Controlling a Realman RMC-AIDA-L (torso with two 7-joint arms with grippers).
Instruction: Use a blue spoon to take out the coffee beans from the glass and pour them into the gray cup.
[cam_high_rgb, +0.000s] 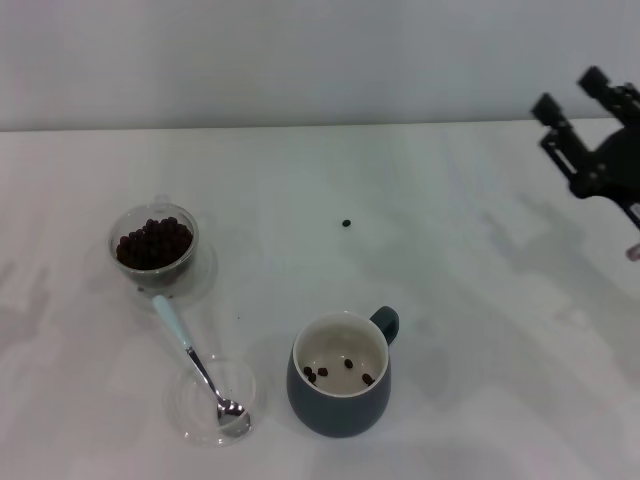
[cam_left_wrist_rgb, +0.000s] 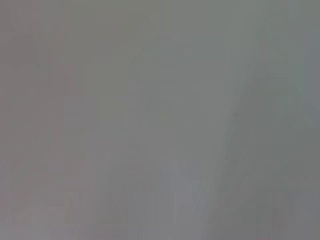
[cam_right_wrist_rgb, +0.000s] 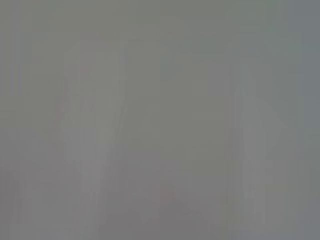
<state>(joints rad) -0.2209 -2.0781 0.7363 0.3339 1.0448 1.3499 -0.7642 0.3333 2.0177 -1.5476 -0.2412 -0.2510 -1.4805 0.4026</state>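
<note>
On a white table (cam_high_rgb: 450, 260), seen from the robot's head and read from left to right: at the left sits the glass (cam_high_rgb: 154, 245), filled with dark coffee beans (cam_high_rgb: 152, 243). Just in front of it lies the blue spoon (cam_high_rgb: 196, 363), its pale handle end close beside the glass base and its silver bowl resting in a shallow clear dish (cam_high_rgb: 214, 400) nearer the robot. To the right of the dish stands the gray cup (cam_high_rgb: 340, 374), handle turned away from the robot, with a few beans already on its cream inside. One stray bean (cam_high_rgb: 346, 223) lies alone farther back on the table. At the far right, raised well clear of everything, is the right gripper (cam_high_rgb: 577, 100); its two dark fingers stand apart, holding nothing. The left gripper is not in view, and both wrist views show nothing usable. Judged from this, a scoop has been delivered and the spoon set down; any next scoop calls for grasping the spoon handle first.
</note>
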